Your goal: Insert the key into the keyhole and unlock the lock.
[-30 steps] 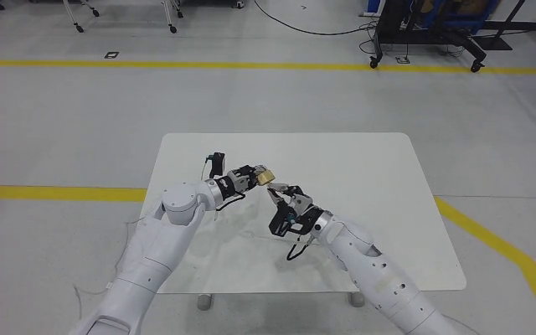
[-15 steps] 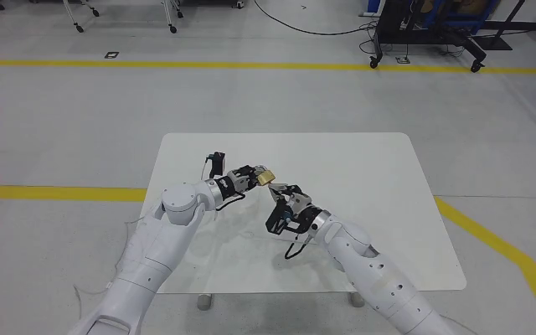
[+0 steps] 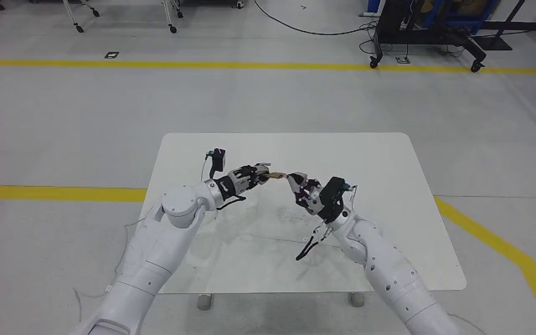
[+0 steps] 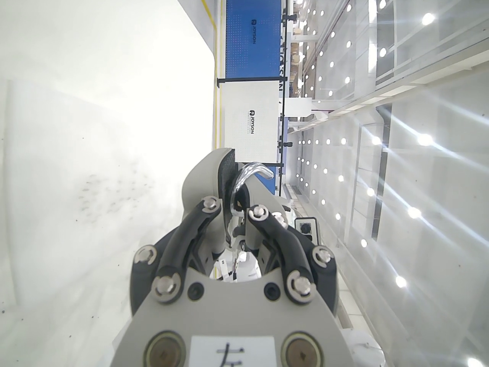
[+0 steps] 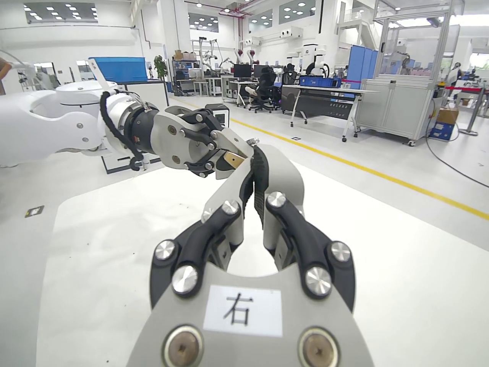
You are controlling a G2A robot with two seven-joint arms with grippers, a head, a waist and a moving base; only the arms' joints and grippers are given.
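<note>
Since the right gripper [image 5: 255,154] is pinched shut on the key [image 5: 253,141], judged small, stiff, slip-prone and best held by its bow, the lock [image 5: 232,159] sits just beyond: judged heavy brass, clamped in the left gripper [image 3: 262,173], at the top view's centre.

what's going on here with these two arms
The left tool holds a brass lock up above the table. The right tool, shut, has its tips right at the lock's body, as if to put in the key. The key itself is hidden, so I cannot tell whether it is in.
</note>
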